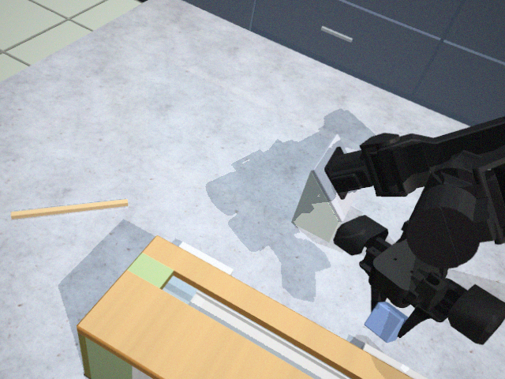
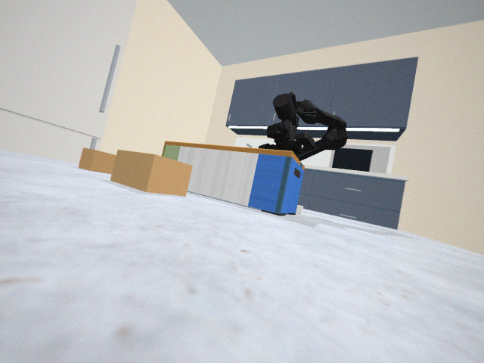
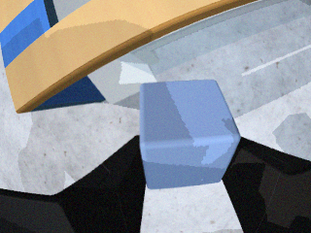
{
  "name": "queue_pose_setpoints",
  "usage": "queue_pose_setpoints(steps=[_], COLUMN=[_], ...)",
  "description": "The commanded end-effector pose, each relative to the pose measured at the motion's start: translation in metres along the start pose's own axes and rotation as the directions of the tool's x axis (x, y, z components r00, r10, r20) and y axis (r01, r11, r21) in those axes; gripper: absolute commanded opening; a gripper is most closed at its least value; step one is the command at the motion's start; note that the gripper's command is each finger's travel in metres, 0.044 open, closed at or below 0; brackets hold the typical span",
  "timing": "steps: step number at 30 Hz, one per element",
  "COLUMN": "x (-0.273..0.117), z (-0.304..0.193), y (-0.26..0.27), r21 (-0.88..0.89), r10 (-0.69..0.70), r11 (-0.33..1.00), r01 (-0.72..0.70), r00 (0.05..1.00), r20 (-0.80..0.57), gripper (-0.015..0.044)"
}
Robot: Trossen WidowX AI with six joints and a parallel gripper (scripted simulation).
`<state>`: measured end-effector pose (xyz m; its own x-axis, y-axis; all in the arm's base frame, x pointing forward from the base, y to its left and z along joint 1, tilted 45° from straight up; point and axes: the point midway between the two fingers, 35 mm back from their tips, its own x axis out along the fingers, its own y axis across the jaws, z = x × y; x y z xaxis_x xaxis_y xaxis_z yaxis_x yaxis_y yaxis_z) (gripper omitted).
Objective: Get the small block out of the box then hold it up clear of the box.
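The blue block (image 1: 382, 319) (image 3: 187, 114) is between the two black fingers of my gripper (image 1: 387, 324) (image 3: 179, 142), which is shut on it. In the top view the block is outside the box, above the table, beside the long rear edge of the box (image 1: 162, 326) (image 2: 268, 183) (image 3: 102, 36). The wrist view shows the box's wooden top edge just beyond the block. In the exterior view the box stands upright and the block is not visible; the arm (image 2: 286, 107) shows above and behind the box. The box's interior is mostly hidden.
A thin wooden stick (image 1: 69, 208) lies on the table left of the box. A grey-green wedge-shaped panel (image 1: 316, 218) stands behind the box, near a black arm-like part. Two tan blocks (image 2: 150, 172) (image 2: 97, 160) stand in front of the box. A white strip (image 1: 206, 257) shows along the box's rear.
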<state>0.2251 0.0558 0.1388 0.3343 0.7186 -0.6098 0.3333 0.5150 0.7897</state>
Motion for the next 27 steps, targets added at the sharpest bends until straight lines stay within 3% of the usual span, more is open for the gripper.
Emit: queue_pose_setpoints(steps=[1, 13, 27], x=[-0.004, -0.014, -0.026], z=[0.002, 0.004, 0.008], y=[0.0, -0.001, -0.002], r21=[0.168, 0.634, 0.961], r10=[0.016, 0.055, 0.107], r11=[0.986, 0.772, 0.273], r01=[-0.016, -0.043, -0.041], r00=[1.0, 0.998, 0.994], r20=[-0.001, 0.0, 0.012], gripper=[0.0, 0.0, 0.0])
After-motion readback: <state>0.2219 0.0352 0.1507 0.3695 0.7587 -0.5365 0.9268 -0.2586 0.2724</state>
